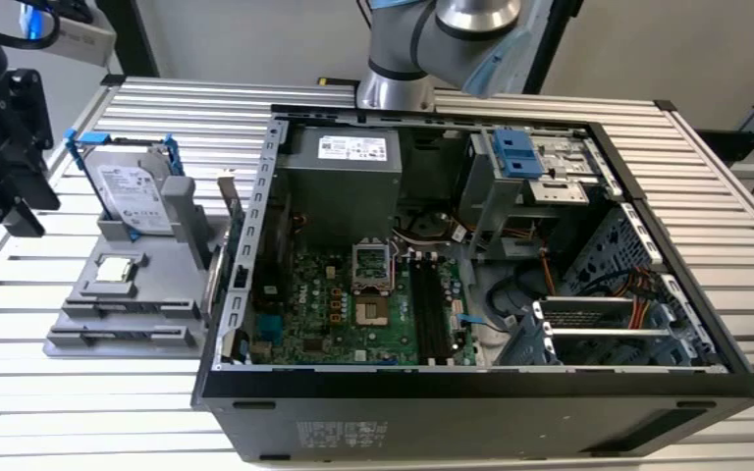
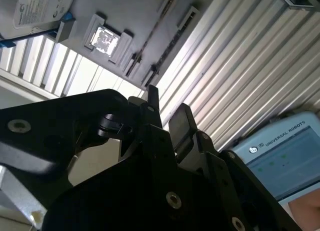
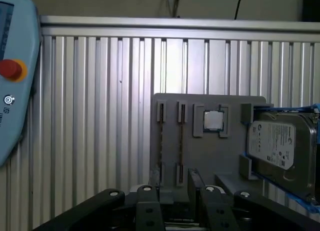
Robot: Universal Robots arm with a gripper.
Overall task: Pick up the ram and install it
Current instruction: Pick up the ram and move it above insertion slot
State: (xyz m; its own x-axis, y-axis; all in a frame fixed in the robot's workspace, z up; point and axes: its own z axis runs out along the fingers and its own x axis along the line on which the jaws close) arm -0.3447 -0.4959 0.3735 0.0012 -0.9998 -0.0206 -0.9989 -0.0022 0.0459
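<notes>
The ram point(image 3: 161, 141) stands on edge as a thin line in a slot of the grey holder point(image 3: 210, 156), with a second such stick point(image 3: 181, 141) beside it. In the exterior view the ram point(image 1: 126, 314) is a dark strip at the holder's near end. My gripper point(image 3: 172, 191) hangs above the table, off to the side of the holder and apart from it. Its fingers point(image 3: 200, 188) are open with nothing between them. The second wrist view looks past the gripper point(image 2: 166, 111) to the holder point(image 2: 125, 11). In the exterior view the gripper point(image 1: 17, 196) is at the far left.
An open computer case point(image 1: 482, 392) fills the middle, with black memory slots point(image 1: 432, 304) on its green board. On the holder sit a silver hard drive point(image 3: 280, 146) in a blue frame and a square processor chip point(image 3: 213, 121). A pale blue pendant point(image 3: 15, 81) is held up by a person's hand at the slatted table point(image 3: 100, 116).
</notes>
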